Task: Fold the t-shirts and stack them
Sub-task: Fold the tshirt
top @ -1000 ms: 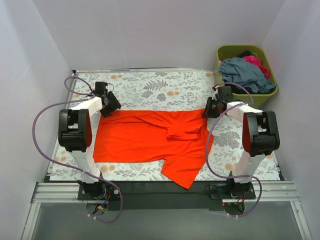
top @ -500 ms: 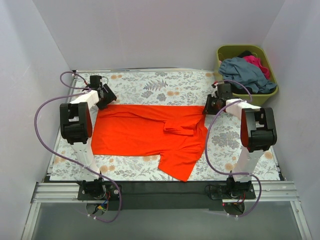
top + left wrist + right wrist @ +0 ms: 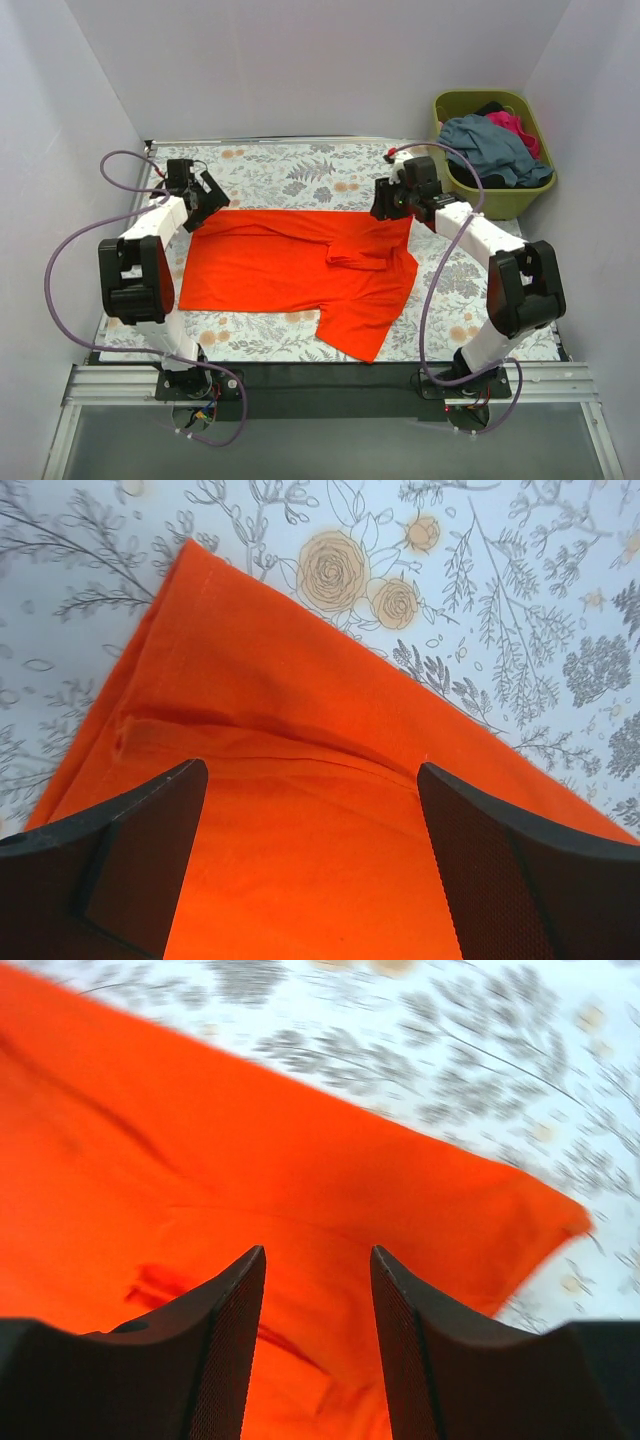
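A bright orange-red t-shirt (image 3: 290, 265) lies flat on the floral table, with one sleeve folded over its middle and a flap reaching the near edge. My left gripper (image 3: 208, 200) hovers over the shirt's far-left corner. Its jaws (image 3: 310, 770) stand wide open, and the orange-red cloth (image 3: 280, 700) lies beneath them, ungripped. My right gripper (image 3: 385, 207) is over the far edge near the right corner. It is also open (image 3: 316, 1250), with only cloth (image 3: 300, 1160) showing under the gap. More t-shirts sit in the basket: slate grey-blue (image 3: 490, 145), magenta-pink (image 3: 512, 125) and dark (image 3: 492, 107).
An olive-green basket (image 3: 500, 200) stands at the far right corner, on the table. The floral tablecloth (image 3: 300, 175) shows beyond the shirt's far edge. White walls close in on three sides, and both arm bases sit at the near edge.
Both grippers carried the shirt's far edge toward the back of the table, then opened and let it go. The right gripper has shifted left along that edge.
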Available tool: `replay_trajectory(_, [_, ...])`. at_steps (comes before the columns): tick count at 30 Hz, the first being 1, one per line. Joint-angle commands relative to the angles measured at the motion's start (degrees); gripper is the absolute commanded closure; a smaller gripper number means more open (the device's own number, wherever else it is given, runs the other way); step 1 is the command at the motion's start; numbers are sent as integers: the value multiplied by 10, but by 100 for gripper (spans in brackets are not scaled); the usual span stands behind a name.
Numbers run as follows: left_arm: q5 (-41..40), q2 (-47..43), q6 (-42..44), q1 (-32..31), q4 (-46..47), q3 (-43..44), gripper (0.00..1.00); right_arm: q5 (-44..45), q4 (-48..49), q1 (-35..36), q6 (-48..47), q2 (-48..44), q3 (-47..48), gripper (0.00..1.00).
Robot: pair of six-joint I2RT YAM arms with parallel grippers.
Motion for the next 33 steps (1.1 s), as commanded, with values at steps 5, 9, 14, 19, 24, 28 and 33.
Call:
replay_trajectory(5, [-84, -28, -41, 3, -50, -26, 22, -25, 9, 86, -81, -42, 12, 53])
replay_trajectory(9, [-111, 3, -69, 7, -65, -15, 26, -40, 10, 124, -82, -48, -4, 53])
replay_trajectory(14, [-128, 15, -90, 16, -80, -1, 30, -54, 10, 147, -101, -50, -33, 53])
replay_trajectory(19, [-135, 22, -94, 26, -83, 1, 36, -71, 10, 159, -112, -39, -40, 53])
replay_trajectory(24, [-130, 25, -93, 41, -80, -4, 43, -83, 11, 169, -129, -21, -28, 53])
replay_trajectory(28, [-120, 34, -86, 46, -74, -4, 51, -88, 12, 176, -132, -10, -20, 53])
replay_trajectory(33, [-102, 30, -80, 47, -73, -8, 73, -85, 11, 187, -134, 2, -13, 53])
